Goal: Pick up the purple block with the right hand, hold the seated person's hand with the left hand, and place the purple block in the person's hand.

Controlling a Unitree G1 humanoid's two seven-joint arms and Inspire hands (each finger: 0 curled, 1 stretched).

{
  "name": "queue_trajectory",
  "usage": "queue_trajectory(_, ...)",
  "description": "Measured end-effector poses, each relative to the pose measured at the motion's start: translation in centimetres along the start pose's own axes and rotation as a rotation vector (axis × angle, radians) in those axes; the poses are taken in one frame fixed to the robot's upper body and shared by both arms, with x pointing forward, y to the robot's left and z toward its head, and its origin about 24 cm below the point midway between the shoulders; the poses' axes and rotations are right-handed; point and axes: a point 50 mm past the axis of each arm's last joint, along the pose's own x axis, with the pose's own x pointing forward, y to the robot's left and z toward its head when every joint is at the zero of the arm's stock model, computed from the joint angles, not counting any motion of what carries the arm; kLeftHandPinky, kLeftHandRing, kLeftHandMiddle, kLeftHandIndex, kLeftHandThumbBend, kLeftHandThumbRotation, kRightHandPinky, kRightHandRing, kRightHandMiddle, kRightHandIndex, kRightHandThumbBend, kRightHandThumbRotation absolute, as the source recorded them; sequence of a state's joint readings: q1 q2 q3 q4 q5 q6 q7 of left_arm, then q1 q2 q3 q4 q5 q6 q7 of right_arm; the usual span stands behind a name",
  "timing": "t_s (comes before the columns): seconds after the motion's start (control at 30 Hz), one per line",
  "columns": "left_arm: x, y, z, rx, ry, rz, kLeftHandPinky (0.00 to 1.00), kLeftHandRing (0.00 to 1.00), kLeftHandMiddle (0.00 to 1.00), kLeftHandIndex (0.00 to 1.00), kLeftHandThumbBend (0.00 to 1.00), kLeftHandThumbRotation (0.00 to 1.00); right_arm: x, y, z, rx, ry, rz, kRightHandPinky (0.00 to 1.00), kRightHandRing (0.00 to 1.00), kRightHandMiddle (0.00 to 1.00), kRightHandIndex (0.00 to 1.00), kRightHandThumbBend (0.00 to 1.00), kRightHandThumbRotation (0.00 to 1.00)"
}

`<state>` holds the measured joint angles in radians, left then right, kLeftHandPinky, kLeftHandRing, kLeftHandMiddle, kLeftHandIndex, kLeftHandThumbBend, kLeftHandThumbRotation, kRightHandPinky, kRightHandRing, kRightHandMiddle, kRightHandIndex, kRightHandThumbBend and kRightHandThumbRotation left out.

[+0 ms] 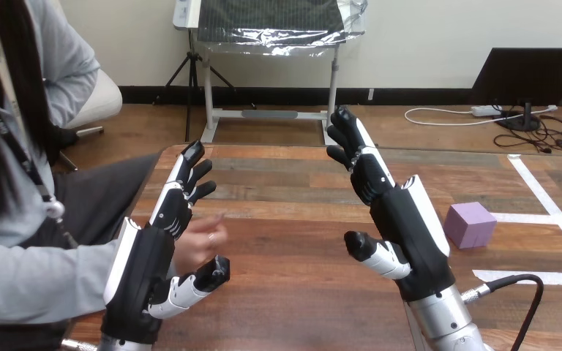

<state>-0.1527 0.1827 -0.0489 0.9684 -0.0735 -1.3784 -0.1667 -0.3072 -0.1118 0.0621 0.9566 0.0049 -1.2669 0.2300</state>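
Purple cube block (pixel 468 224) rests apart from my right hand (pixel 408 227), splayed, empty. My left hand (pixel 152 257) splayed beside person's hand (pixel 199 245).

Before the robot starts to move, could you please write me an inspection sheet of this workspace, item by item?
Surface: wooden table, with white tape lines at its right.
Job's things: purple block lies on the table to the right of the right hand, apart from it. The person's hand is beside the left hand, on its palm side and above its thumb; I cannot tell if they touch.
Clutter: nothing seen.
Hands: left hand open, fingers straight; right hand open, fingers straight, holding nothing.
Cables: a black cable at the right wrist; white and black cables on the floor near the monitor.
Surroundings: a person sits at the table's left side.
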Motion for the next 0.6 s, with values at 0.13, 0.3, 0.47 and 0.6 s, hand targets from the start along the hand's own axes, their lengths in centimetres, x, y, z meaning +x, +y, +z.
queue_trajectory(0.13,-0.02,-0.04,0.0,-0.001,0.0,-0.004,0.88,0.94,0.98,0.97,1.0,0.77,0.0,0.03,0.0,-0.002,0.0,0.003,0.94,0.98,1.0,1.0,1.0,0.88)
queue_trajectory(0.3,-0.02,-0.08,0.0,-0.003,0.0,-0.009,0.88,0.95,0.98,0.97,1.0,0.77,0.0,0.03,0.0,-0.002,0.0,0.003,0.93,0.98,1.0,1.0,1.0,0.88)
queue_trajectory(0.47,-0.03,-0.08,0.0,-0.004,0.0,-0.01,0.87,0.94,0.98,0.97,1.0,0.77,0.0,0.02,0.0,-0.004,0.001,0.003,0.93,0.98,1.0,1.0,1.0,0.87)
queue_trajectory(0.6,-0.03,-0.02,0.0,-0.003,0.0,-0.005,0.86,0.94,0.97,0.97,1.0,0.77,0.0,0.02,-0.01,-0.005,0.001,0.005,0.93,0.98,1.0,1.0,1.0,0.87)
